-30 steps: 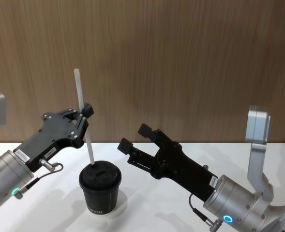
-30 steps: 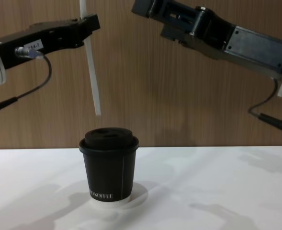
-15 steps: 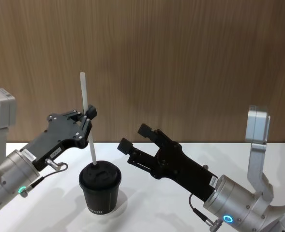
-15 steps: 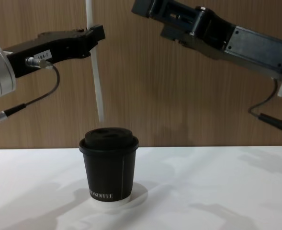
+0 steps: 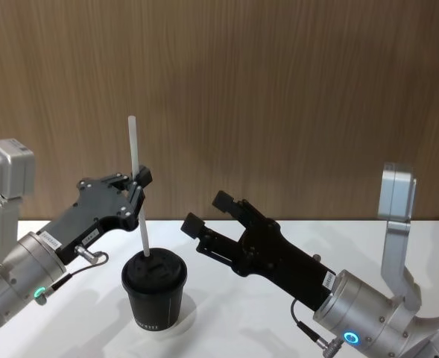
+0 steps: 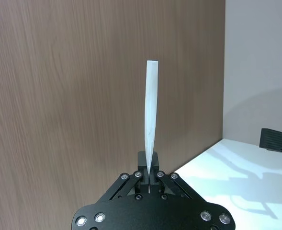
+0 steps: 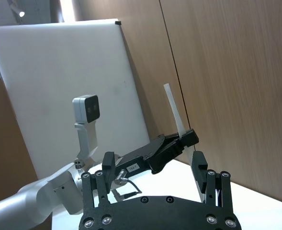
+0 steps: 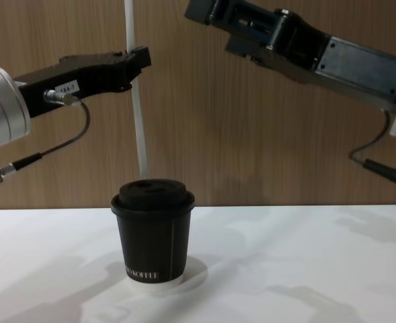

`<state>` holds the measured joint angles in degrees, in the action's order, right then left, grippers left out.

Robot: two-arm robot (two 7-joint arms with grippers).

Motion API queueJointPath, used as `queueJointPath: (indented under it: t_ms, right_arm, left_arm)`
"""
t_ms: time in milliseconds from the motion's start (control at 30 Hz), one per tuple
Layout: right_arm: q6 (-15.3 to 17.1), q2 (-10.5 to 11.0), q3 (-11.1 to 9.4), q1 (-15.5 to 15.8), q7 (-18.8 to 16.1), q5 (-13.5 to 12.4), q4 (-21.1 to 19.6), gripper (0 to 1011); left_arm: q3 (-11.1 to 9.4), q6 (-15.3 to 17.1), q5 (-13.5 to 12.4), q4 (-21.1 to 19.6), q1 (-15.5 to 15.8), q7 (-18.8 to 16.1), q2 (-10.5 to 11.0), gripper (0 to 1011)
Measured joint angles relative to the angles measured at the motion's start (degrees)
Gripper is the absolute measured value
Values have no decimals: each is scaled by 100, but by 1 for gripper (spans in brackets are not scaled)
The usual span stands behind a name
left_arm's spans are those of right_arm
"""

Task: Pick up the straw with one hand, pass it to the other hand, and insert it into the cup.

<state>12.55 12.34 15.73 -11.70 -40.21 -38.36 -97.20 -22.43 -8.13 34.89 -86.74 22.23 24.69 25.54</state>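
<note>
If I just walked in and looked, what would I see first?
Probably the white straw, standing nearly upright with its bottom tip right at the lid of the black cup on the white table. The left gripper pinches it partway up, jaws closed. To the right, the right gripper hangs above the table with its jaws open, holding nothing.
</note>
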Motion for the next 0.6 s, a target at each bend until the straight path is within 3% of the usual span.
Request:
queueJointPath:
  t_ms: [600]
  right_arm:
    - [0,0,0,0,0,0,0,1001]
  left_arm:
    - [37,76,-74,142,21,15,-108,8]
